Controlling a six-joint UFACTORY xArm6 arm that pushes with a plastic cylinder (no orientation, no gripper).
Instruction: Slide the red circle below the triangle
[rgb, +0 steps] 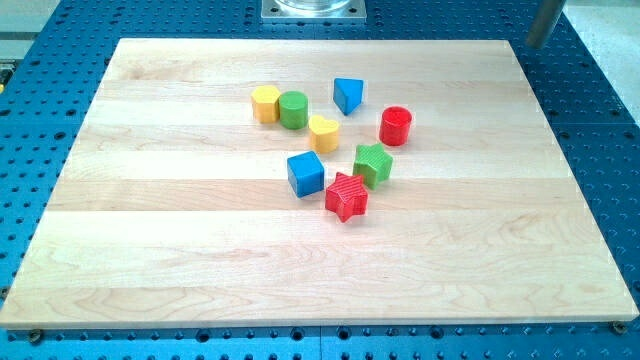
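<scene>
Your rod's lower end is visible; a blurred grey shaft (543, 22) shows at the view's top right, off the wooden board (150, 250), so you can tell that my tip sits well away from the blocks. The red circle (396, 125) stands just right of and slightly below the blue triangle (348, 95), apart from it. To do this well, bring the tip to the circle's right side and push leftward in 1 short stroke, stopping before the yellow heart (323, 132) and keeping clear of the green star-like block (373, 164).
</scene>
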